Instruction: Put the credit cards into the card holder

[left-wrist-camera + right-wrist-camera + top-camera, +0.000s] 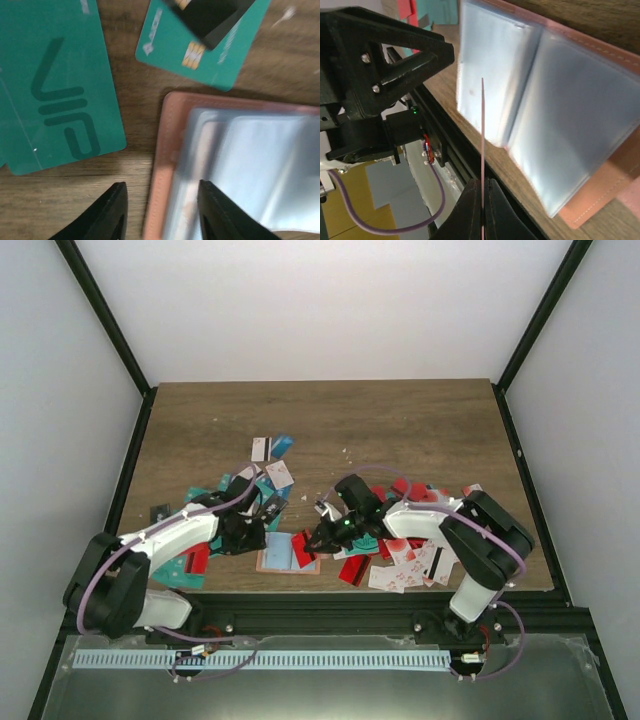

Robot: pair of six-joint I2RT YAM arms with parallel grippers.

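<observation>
The card holder point(287, 558) lies open near the table's front edge, a salmon-pink wallet with clear inner sleeves point(560, 125). My left gripper point(162, 210) hangs open over its left edge point(162, 165), one finger above bare wood and the other above the sleeves. My right gripper point(482, 182) is shut on a thin credit card point(482, 140), seen edge-on, which slants above the right-hand sleeves. In the top view the right gripper point(320, 537) sits at the holder's right side and the left gripper point(252, 537) at its left. Teal credit cards point(60, 90) lie beside the holder.
Loose cards are heaped left point(195, 560) and right point(410, 560) of the holder, with more farther back point(272, 465). A teal chip card point(200, 50) under a black card point(210, 17) lies just behind the holder. The black frame rail point(330, 598) runs along the table's front edge.
</observation>
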